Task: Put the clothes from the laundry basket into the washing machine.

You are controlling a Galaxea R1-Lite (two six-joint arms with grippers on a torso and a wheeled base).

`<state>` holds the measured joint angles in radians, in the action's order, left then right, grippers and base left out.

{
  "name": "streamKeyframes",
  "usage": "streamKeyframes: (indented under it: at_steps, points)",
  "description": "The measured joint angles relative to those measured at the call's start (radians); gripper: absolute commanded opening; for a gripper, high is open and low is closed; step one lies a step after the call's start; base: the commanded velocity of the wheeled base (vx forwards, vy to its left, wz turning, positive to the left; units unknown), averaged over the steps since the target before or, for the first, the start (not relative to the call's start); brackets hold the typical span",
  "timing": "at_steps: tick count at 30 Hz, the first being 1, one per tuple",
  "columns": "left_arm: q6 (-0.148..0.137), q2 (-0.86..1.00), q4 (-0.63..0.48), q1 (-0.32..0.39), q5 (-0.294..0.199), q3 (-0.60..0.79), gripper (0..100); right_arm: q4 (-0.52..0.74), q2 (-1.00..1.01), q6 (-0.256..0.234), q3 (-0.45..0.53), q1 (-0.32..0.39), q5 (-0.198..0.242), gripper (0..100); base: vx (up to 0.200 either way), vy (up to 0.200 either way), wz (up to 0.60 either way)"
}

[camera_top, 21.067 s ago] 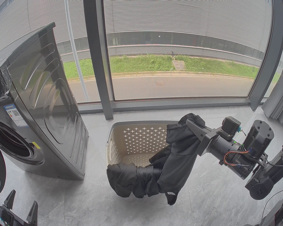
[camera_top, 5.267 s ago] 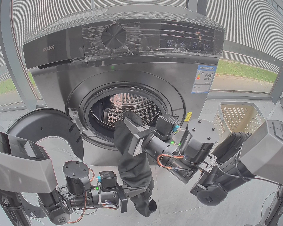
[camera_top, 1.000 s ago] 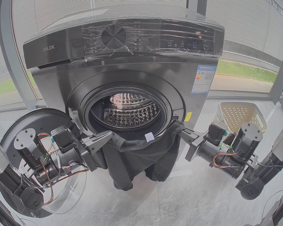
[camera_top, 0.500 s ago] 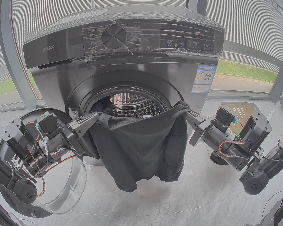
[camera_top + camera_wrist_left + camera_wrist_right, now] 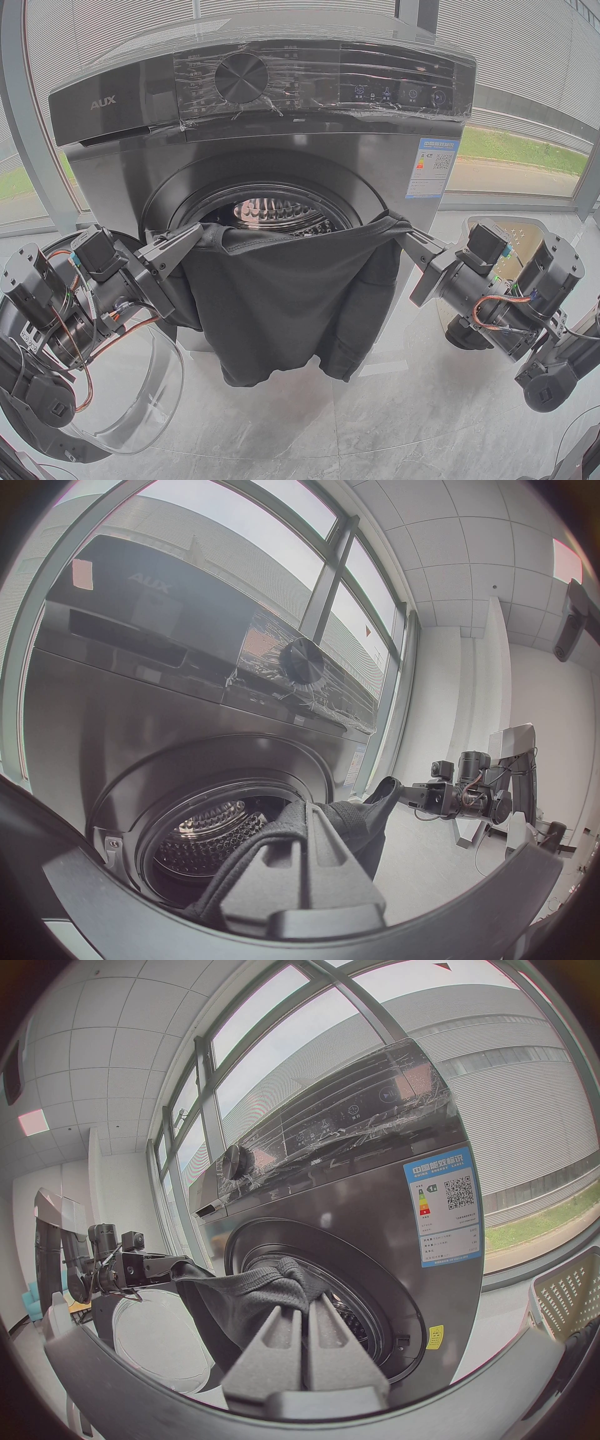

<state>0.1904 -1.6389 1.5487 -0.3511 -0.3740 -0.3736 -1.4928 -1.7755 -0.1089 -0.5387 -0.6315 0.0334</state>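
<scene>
A black garment (image 5: 281, 300) hangs spread like a curtain in front of the washing machine (image 5: 262, 150), covering the lower part of its open drum (image 5: 275, 212). My left gripper (image 5: 190, 236) is shut on the garment's left top corner, and my right gripper (image 5: 406, 236) is shut on the right top corner. The cloth bunches over the shut fingers (image 5: 300, 842) of the left gripper, with the drum (image 5: 209, 830) beyond. The right fingers (image 5: 300, 1335) pinch a fold of the garment (image 5: 250, 1300) the same way. The garment's hem hangs above the floor.
The machine's round door (image 5: 125, 400) stands swung open at the lower left, under my left arm. A beige laundry basket (image 5: 525, 240) with dark clothes in it sits on the floor right of the machine, behind my right arm. Grey tiled floor (image 5: 350, 425) lies in front.
Both grippers have lifted the garment from drum-rim height and drawn it taut across the opening. Over the last half second the hem rose a little more off the floor.
</scene>
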Motion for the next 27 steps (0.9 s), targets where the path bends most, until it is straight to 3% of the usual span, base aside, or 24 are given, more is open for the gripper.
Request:
streamKeyframes:
  at_steps: [27]
  points:
    - [0.0, -0.006, -0.002, 0.022, -0.015, 0.006, 0, -0.003, 0.006, 0.0, 0.005, -0.012, 0.001, 0, 0.0, 0.0, 0.0]
